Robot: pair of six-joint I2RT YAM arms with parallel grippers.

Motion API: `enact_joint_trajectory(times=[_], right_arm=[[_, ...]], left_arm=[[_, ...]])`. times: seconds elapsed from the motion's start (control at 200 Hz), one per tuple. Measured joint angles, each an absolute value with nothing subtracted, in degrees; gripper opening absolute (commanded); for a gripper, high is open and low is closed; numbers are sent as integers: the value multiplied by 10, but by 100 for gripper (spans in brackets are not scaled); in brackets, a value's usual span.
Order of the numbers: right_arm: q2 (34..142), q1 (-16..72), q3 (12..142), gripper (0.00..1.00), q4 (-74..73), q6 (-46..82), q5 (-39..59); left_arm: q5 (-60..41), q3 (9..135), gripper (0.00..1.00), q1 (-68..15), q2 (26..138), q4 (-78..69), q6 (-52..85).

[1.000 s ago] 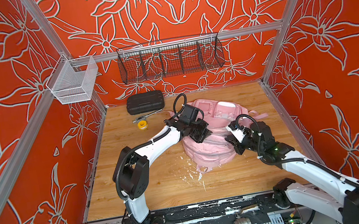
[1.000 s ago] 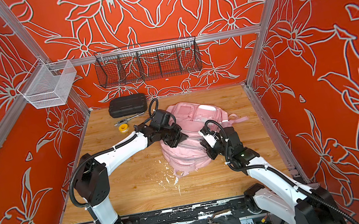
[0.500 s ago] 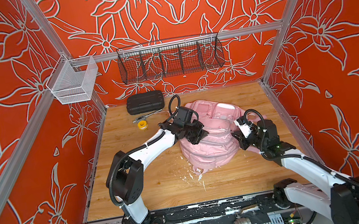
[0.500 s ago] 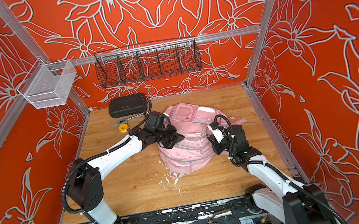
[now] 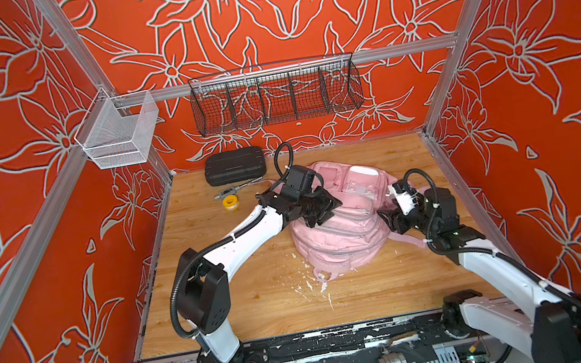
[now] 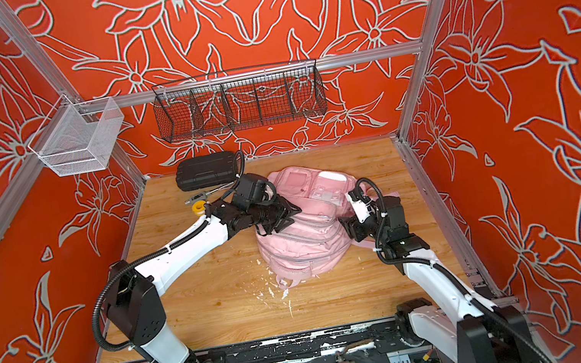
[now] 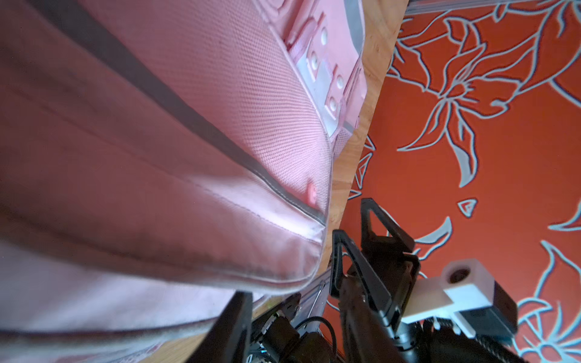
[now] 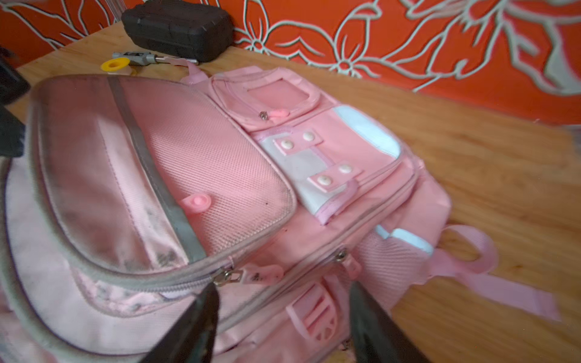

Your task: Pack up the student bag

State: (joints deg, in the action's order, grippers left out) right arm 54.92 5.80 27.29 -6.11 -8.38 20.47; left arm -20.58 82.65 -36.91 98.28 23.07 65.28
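The student bag (image 5: pixel 347 237) (image 6: pixel 308 244) is a pale-pink backpack lying front-up in the middle of the wooden table, with a strap trailing to its right. My left gripper (image 5: pixel 322 209) (image 6: pixel 282 214) is over the middle of the bag, jaws apart, with nothing between them. The left wrist view shows the bag's mesh pocket (image 7: pixel 251 119) close by, and my right gripper (image 7: pixel 361 239) beyond it. My right gripper (image 5: pixel 388 219) (image 8: pixel 283 327) stands open against the bag's right side. Its fingers (image 8: pixel 195 327) straddle a pink buckle and side fabric (image 8: pixel 314 314) without clamping them.
A black ribbed case (image 5: pixel 234 165) lies at the back left, with a metal tool (image 5: pixel 237 188) and a yellow tape roll (image 5: pixel 230 201) in front of it. A black wire basket (image 5: pixel 275 94) and a white mesh basket (image 5: pixel 119 134) hang on the walls. White scraps (image 5: pixel 311 288) litter the table.
Both grippers have gone from shut to open and let go of the bag. The bag was bunched about a second ago and has now settled on the table.
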Motion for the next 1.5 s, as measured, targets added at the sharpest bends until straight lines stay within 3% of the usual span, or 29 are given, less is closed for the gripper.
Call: enact_joint_trajectory(times=[0.03,0.065,0.1,0.16,0.195,0.385,0.5,0.626,0.786,1.031,1.226,1.501], right_arm=[[534,57,273,80,-59,-83,199],[518,56,274,95,-57,-81,189],[505,55,276,97,-54,-80,181],[495,53,284,97,-48,-79,163],[493,50,289,97,-46,-76,148],[507,14,292,97,-51,-39,73],[558,-1,285,97,-84,-21,34],[623,-6,237,97,-170,-13,10],[694,-8,204,97,-250,-1,0],[794,-8,160,97,-441,-11,50],[810,-8,163,97,-459,-24,87],[810,-8,163,97,-466,-29,100]], left_arm=[[-189,829,56,-372,974,244,632],[-166,830,58,-374,960,256,609],[-146,830,63,-375,944,269,582],[-96,824,81,-377,908,287,530],[-57,813,100,-379,879,293,492],[192,641,98,-366,708,279,315],[244,493,97,-265,648,226,223],[246,336,97,-139,618,128,155],[206,217,98,-82,617,-17,96],[111,229,98,-36,669,-145,34],[48,217,97,1,728,-250,15],[37,226,97,10,773,-258,17]])
